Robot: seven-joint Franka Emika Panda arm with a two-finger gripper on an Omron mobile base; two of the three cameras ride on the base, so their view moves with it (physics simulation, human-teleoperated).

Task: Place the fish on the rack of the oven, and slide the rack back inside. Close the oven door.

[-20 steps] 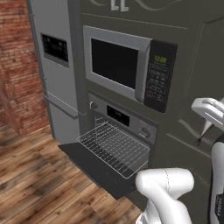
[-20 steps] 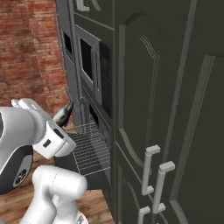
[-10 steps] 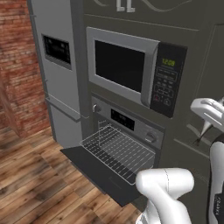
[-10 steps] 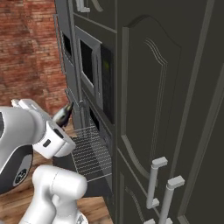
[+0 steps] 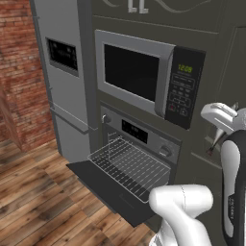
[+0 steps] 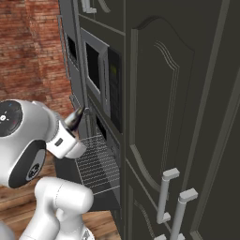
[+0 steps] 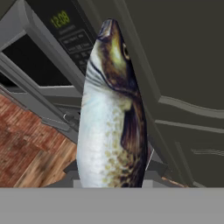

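- The fish (image 7: 111,113) is seen close up in the hand view: a silvery-white belly, a brown-olive back with speckles, a dark fin on its flank and its head pointing away from the hand.
- It is held up in the air, in front of the dark cabinet and to the right of the oven (image 5: 144,139), well apart from the rack (image 5: 129,168).
- The gripper's fingers are well apart and hold the fish around the middle of its body; the dark pointed body is seen sticking out of it in the right base view.
- The rack is pulled out over the oven door (image 5: 108,190), which is folded down flat.
- On the microwave (image 5: 146,77), green digits reading "12:08" are shown above its keypad.
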